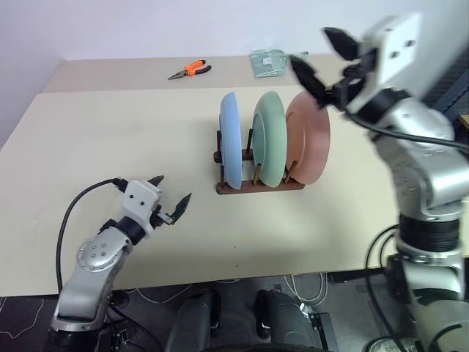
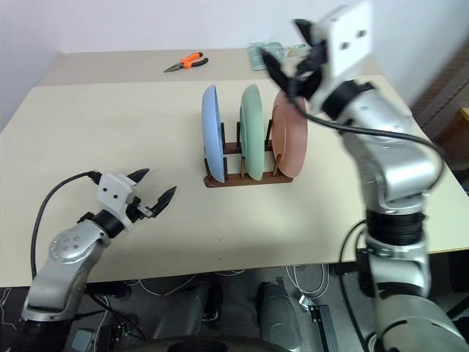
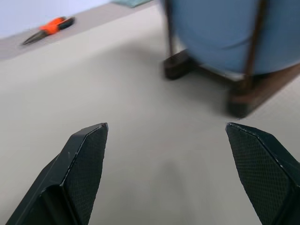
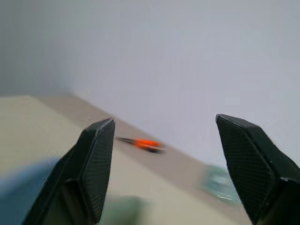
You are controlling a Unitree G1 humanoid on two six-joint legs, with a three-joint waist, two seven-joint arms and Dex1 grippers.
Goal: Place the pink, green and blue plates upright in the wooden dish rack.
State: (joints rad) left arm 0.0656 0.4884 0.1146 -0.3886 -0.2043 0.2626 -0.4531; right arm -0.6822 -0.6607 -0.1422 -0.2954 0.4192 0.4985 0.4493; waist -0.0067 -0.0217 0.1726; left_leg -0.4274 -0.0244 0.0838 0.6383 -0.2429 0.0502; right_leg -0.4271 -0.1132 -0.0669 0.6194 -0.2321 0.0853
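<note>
The right hand (image 1: pixel 316 57) hangs in the air just above and beside the top edge of the pink plate (image 1: pixel 308 139), its two black fingers spread and grasping nothing. Nothing sits between them in the right wrist view, which looks past the fingers to the far wall and the far end of the desk. Judging by that, the pink plate stands on its own.

The left hand (image 1: pixel 170 199) is released too, fingers wide apart, held low over the bare desk (image 1: pixel 110 139) well to the near left of the rack. It points toward the rack's end, and its wrist view shows the blue plate (image 3: pixel 220 33) and a dark base bar just ahead. It is still moving.

The wooden dish rack (image 1: pixel 260 185) sits near the middle of the desk. All three plates stand on edge in it, side by side: blue plate on the left, green plate (image 1: pixel 270 139) in the middle, pink on the right. The upright pegs between them appear to be what keeps each from tipping; the pink one seems to lean slightly at the rack's right end.

Judged from this, the task seems done.

At the far edge of the desk lie orange-handled pliers (image 1: pixel 190 70) and a clear packet (image 1: pixel 268 61), well apart from the rack.
</note>
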